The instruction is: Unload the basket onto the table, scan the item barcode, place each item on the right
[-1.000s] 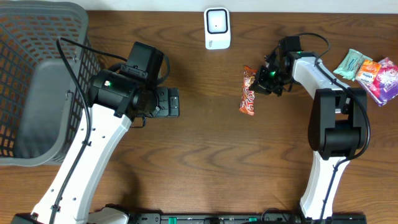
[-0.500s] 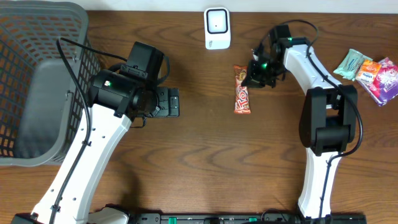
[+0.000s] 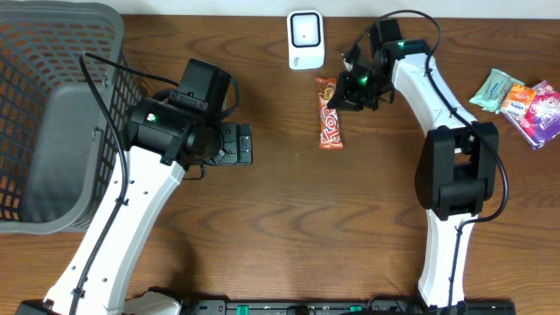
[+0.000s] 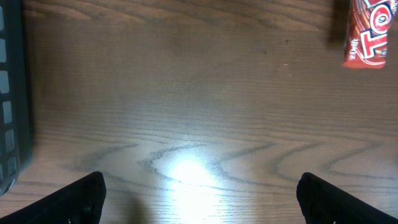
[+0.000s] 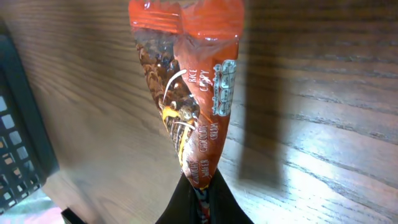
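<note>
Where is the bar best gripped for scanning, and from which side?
Probably the bar is best gripped by the middle of one long edge, coming in from the side, as the right gripper grips it now. The wrapper is long and thin, so an edge pinch suits two fingers and leaves its printed faces uncovered to turn toward the scanner.

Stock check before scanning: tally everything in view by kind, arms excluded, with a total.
Snack packets: 4 (red bar in the right claw; green packet, orange packet, pink packet at the right edge)
Barcode scanner: 1
Basket: 1
Total: 6
</note>
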`<action>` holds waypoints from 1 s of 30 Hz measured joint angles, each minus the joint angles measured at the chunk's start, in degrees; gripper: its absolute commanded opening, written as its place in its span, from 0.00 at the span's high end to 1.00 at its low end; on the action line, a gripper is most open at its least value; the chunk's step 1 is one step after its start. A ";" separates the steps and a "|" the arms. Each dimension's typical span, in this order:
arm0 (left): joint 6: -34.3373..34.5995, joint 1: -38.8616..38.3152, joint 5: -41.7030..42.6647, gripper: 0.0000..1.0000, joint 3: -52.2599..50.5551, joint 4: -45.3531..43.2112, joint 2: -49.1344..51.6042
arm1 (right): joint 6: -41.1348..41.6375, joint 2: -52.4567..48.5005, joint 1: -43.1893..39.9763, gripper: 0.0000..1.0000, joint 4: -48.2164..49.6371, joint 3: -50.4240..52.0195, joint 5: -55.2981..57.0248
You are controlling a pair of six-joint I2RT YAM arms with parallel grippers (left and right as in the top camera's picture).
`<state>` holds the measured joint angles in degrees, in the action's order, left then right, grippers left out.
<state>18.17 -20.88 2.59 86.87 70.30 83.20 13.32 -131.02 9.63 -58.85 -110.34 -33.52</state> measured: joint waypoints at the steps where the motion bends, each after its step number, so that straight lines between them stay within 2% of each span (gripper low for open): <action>1: 0.00 0.00 0.00 0.02 0.00 0.02 0.00 | -0.33 0.00 0.04 0.99 -0.61 -0.48 -0.02; 14: 0.00 0.00 0.00 0.02 0.00 0.00 0.00 | -1.03 0.00 2.58 0.99 -1.14 -5.88 -1.20; 30: 0.00 0.00 -0.02 0.02 0.00 0.00 0.00 | 5.11 0.00 2.60 0.99 12.50 -7.48 -3.19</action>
<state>18.17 -20.88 2.57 86.87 70.30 83.20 18.44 -131.02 12.23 -46.35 -117.82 -36.71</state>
